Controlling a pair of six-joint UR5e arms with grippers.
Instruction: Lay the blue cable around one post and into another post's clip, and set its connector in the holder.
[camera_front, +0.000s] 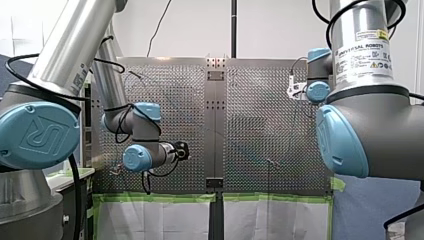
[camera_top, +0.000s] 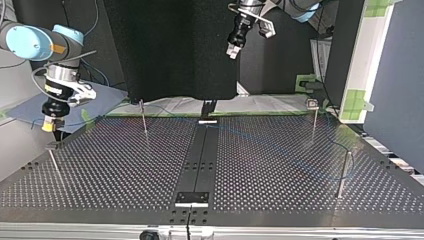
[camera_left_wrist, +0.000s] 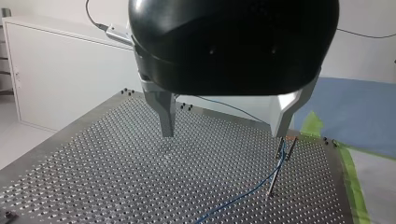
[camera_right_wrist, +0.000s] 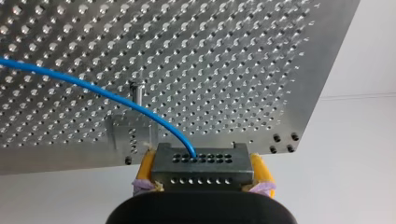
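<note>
- At the very front of the right wrist view, my right gripper (camera_right_wrist: 203, 173) is clamped on the connector (camera_right_wrist: 205, 158). Its yellow pads (camera_right_wrist: 145, 165) press the block's two short ends. This grip leaves the block's perforated face and the cable exit free, which I judge is what lets it be lowered into a seat.
- From that face the blue cable (camera_right_wrist: 93, 88) rises in a loose arc and runs off over the table (camera_right_wrist: 280, 70). The slack suggests nothing is pulling against the grip.
- Just ahead of the connector, in from the table's edge, stands a small pale bracket (camera_right_wrist: 123, 135), which I take to be the holder. A short post (camera_right_wrist: 137, 93) carries it. The connector is near the bracket but apart from it, so setting it in is the step in hand. The move calls for squaring the block to the bracket before coming down.
- In the left wrist view, my left gripper (camera_left_wrist: 224, 133) hangs well above the plate. Its metal fingers (camera_left_wrist: 166, 116) are spread wide and hold nothing. I read it as parked out of the way.
- Beyond the far finger a thin clip post (camera_left_wrist: 279, 170) leans in the view. The cable crosses the plate to its foot and climbs along it toward the top. I cannot tell whether it is seated in the clip.
- Farthest off, another stretch of cable crosses behind the gripper body toward the table's far corner.
</note>
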